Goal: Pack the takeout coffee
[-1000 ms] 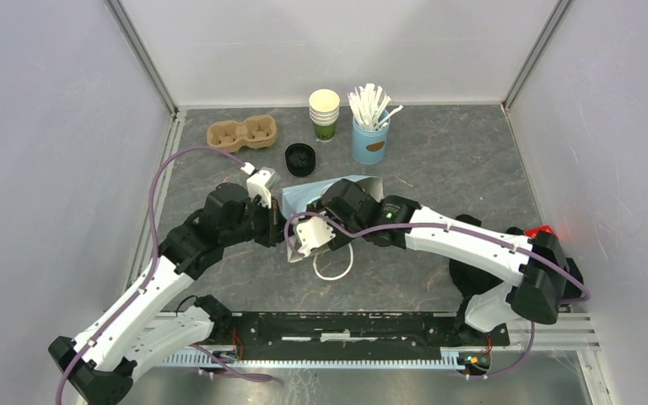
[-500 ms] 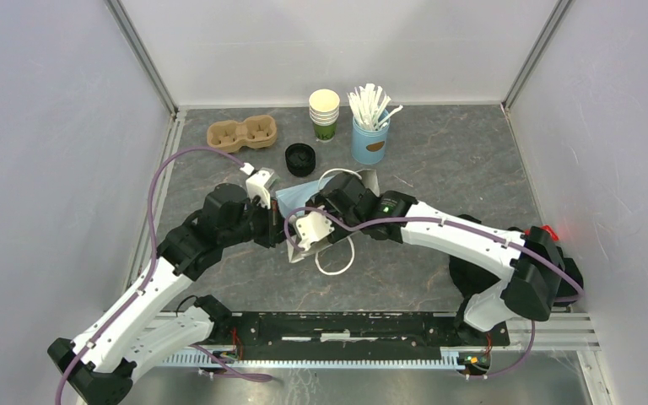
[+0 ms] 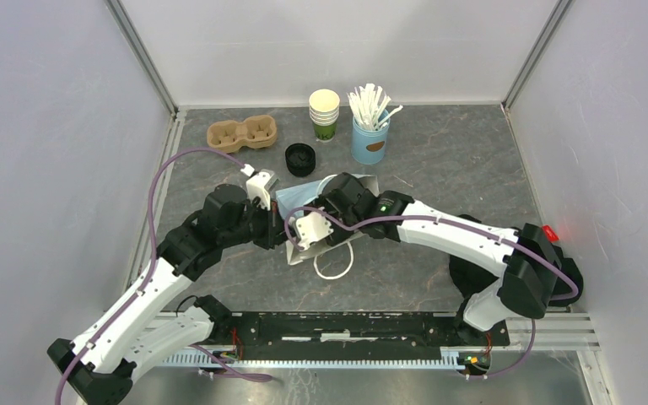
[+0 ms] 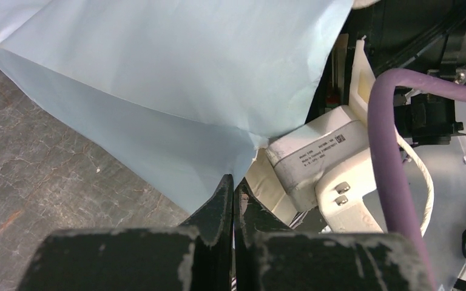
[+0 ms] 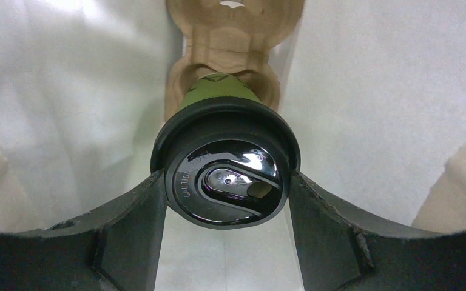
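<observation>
The takeout coffee (image 5: 227, 176) is clasped at its lid rim by the right gripper (image 5: 226, 185) inside the paper bag (image 4: 158, 79). Its base is hidden against a pulp carrier (image 5: 230, 36), and whether it is seated there cannot be told. In the top view cup and fingers are concealed by the bag. The bag's edge is pinched by the left gripper (image 4: 232, 194).

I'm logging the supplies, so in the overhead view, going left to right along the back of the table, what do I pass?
cardboard cup carrier → stack of black lids → stack of paper cups → blue cup of white stirrers
</observation>
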Action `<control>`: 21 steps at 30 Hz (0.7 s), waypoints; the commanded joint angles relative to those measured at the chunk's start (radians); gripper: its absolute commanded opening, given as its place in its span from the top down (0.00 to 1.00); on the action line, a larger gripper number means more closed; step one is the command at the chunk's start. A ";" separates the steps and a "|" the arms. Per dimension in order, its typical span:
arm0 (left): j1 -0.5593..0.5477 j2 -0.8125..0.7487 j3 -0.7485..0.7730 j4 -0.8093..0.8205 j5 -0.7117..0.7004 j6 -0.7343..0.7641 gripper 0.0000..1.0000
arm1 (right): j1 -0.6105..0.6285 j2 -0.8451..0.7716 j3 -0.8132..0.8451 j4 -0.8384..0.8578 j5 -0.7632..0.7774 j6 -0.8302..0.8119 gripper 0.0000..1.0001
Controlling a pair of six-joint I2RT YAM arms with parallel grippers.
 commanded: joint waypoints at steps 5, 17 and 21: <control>-0.005 -0.042 -0.007 -0.038 -0.003 0.006 0.98 | 0.083 -0.091 -0.039 -0.041 -0.008 0.201 0.83; -0.005 -0.075 0.010 -0.114 0.000 0.013 0.98 | 0.083 -0.091 0.003 -0.065 0.172 0.087 0.84; -0.005 -0.074 0.004 -0.105 0.007 0.011 0.98 | 0.078 -0.076 -0.014 -0.020 0.147 0.067 0.84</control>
